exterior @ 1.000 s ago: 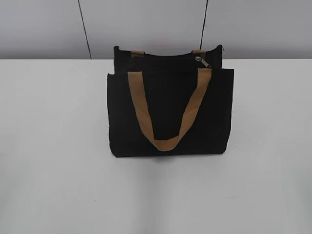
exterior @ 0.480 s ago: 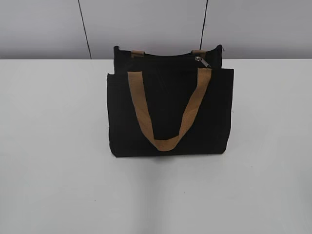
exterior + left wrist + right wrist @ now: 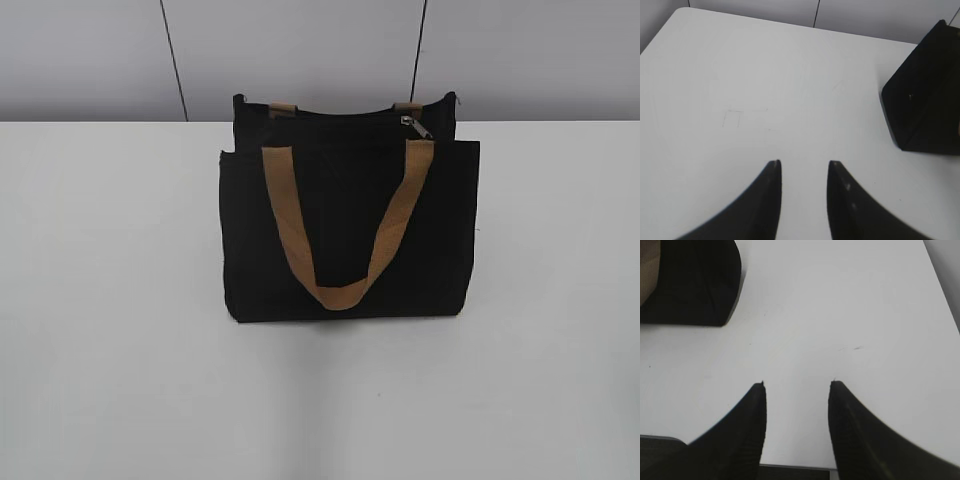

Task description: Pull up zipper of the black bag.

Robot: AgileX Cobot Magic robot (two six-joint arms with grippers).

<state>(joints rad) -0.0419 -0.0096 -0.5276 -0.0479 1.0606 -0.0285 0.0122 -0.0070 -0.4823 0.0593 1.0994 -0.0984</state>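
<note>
The black bag (image 3: 350, 230) stands upright in the middle of the white table, its front tan strap hanging down in a U. The zipper (image 3: 340, 117) runs along its top edge, with the small silver pull tab (image 3: 415, 125) near the right end. Neither gripper shows in the exterior view. In the left wrist view my left gripper (image 3: 804, 164) is open and empty above bare table, with a corner of the bag (image 3: 927, 95) to its right. In the right wrist view my right gripper (image 3: 797, 384) is open and empty, with the bag (image 3: 695, 285) at the top left.
The white table (image 3: 110, 300) extends on all sides of the bag. A grey panelled wall (image 3: 300, 50) stands behind it. The table's near edge (image 3: 795, 467) shows under the right gripper. Faint pencil marks (image 3: 742, 114) lie on the table at left.
</note>
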